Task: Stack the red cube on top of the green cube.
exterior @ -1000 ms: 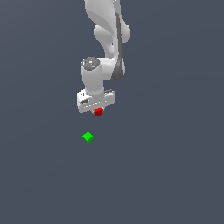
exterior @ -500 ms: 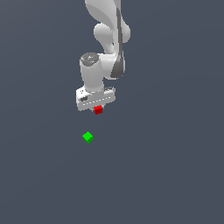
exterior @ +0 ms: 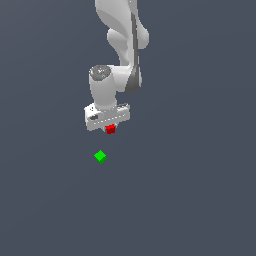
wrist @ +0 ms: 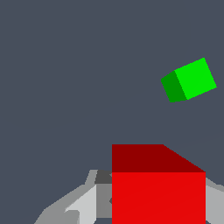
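The red cube [exterior: 110, 129] sits between the fingers of my white gripper [exterior: 110, 129], which is shut on it and holds it above the grey floor. In the wrist view the red cube [wrist: 158, 188] fills the near part of the picture, with a grey finger [wrist: 83, 201] on either side of it. The green cube [exterior: 100, 156] lies on the floor, apart from the gripper, below it and slightly to the exterior view's left. In the wrist view the green cube [wrist: 189, 80] lies beyond the red cube, off to one side, and nothing touches it.
A plain dark grey floor [exterior: 190, 190] spreads all around. The white arm [exterior: 122, 40] rises above the gripper toward the top of the exterior view. No other objects show.
The gripper with the red cube has come down slightly, so the gap to the green cube has shrunk a little. The green cube has not moved.
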`<action>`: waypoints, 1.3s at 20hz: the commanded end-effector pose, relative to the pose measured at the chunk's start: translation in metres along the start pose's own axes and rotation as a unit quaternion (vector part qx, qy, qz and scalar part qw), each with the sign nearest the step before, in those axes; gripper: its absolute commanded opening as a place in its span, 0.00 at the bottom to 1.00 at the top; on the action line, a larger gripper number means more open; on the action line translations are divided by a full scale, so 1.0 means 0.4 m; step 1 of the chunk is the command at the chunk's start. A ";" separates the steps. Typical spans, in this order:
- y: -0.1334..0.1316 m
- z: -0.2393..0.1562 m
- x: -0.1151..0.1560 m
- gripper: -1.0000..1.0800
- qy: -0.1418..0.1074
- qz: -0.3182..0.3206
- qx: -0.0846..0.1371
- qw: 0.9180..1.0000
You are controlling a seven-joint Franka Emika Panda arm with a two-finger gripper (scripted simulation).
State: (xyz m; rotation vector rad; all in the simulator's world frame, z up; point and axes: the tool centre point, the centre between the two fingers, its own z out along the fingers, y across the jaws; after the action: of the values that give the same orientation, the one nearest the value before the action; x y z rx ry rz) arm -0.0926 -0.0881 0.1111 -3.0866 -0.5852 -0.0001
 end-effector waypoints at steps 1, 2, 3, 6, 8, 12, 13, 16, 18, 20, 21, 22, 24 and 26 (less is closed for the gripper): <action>0.018 0.011 0.018 0.00 0.000 0.000 0.000 1.000; 0.026 0.016 0.026 0.00 0.000 0.000 0.000 1.000; 0.035 0.022 0.035 0.00 0.000 0.000 0.000 1.000; 0.064 0.040 0.065 0.00 0.000 0.000 0.000 1.000; 0.086 0.054 0.088 0.00 0.000 0.000 0.000 1.000; 0.130 0.081 0.133 0.00 0.000 0.000 0.000 1.000; 0.140 0.087 0.143 0.00 0.000 0.000 0.000 1.000; 0.164 0.101 0.168 0.00 0.000 0.000 0.000 1.000; 0.176 0.108 0.182 0.00 0.000 0.000 0.000 1.000; 0.187 0.114 0.193 0.00 0.000 0.000 0.000 1.000; 0.191 0.116 0.198 0.00 0.000 0.000 0.000 1.000; 0.195 0.119 0.202 0.00 0.000 0.000 0.000 1.000; 0.201 0.122 0.209 0.00 0.000 0.000 0.000 1.000; 0.205 0.124 0.213 0.00 0.000 0.000 0.000 1.000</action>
State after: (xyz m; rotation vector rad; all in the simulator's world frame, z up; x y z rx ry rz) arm 0.0142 -0.1324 0.0617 -3.0865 -0.5846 0.0015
